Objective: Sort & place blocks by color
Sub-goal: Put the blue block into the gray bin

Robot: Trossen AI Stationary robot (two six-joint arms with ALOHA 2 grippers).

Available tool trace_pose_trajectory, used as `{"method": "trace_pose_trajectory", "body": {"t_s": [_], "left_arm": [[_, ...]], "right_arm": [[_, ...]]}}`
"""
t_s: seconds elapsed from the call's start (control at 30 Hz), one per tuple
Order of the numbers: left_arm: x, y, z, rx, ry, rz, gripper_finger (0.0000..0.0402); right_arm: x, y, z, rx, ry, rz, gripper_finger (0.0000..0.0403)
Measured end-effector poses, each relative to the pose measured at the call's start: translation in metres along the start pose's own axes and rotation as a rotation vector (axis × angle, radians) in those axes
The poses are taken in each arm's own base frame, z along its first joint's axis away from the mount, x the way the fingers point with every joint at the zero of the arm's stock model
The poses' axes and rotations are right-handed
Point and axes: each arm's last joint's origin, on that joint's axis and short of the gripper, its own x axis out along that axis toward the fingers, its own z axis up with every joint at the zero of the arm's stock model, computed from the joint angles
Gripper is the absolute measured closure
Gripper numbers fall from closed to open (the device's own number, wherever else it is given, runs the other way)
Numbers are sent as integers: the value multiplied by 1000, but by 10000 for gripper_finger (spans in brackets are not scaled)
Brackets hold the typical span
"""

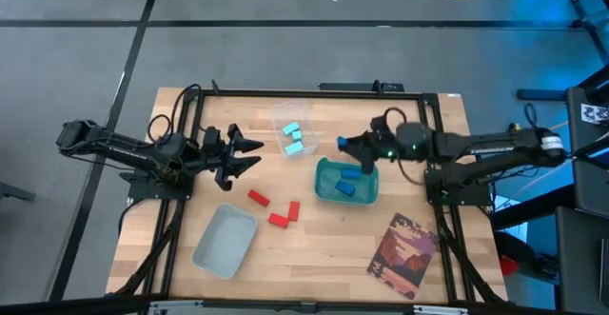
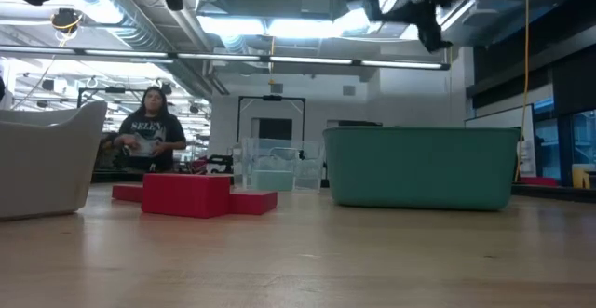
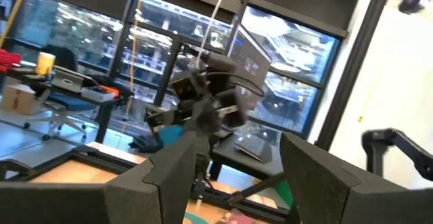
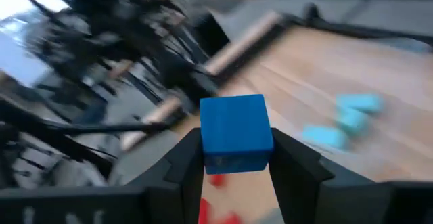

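Left gripper jaws spread apart, nothing between them. Beyond, the right arm raised above the tabletop, a blue block at its tip. Windows and a cluttered desk behind.

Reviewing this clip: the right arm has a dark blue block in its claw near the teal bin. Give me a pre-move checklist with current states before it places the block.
1. Right claw shut on the dark blue block: ok.
2. Block carried above the teal bin's far-left edge, not yet over its middle: not ok for release.
3. Teal bin already holds two dark blue blocks, colour matches: ok.
4. Light cyan blocks lie in the clear container: ok.
5. Red blocks lie loose on the table, grey tray empty: not ok.
6. Left claw open, raised, apart from the bin: ok.
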Motion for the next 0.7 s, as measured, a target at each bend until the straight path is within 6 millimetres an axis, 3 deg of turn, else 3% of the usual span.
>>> {"method": "trace_pose_trajectory", "body": {"t_s": [0.17,0.3,0.43,0.7], "left_arm": [[0,-2,-2,1,30,-66,195],[0,-3,-3,-12,53,-124,195],[0,-3,-3,-32,56,-112,195],[0,-2,-3,-31,50,-93,195]], "right_arm": [[17,42,-17,-58,-150,210,267],[28,61,-34,-123,-205,325,267],[30,67,-43,-153,-199,345,267],[29,68,-41,-146,-218,357,267]]}}
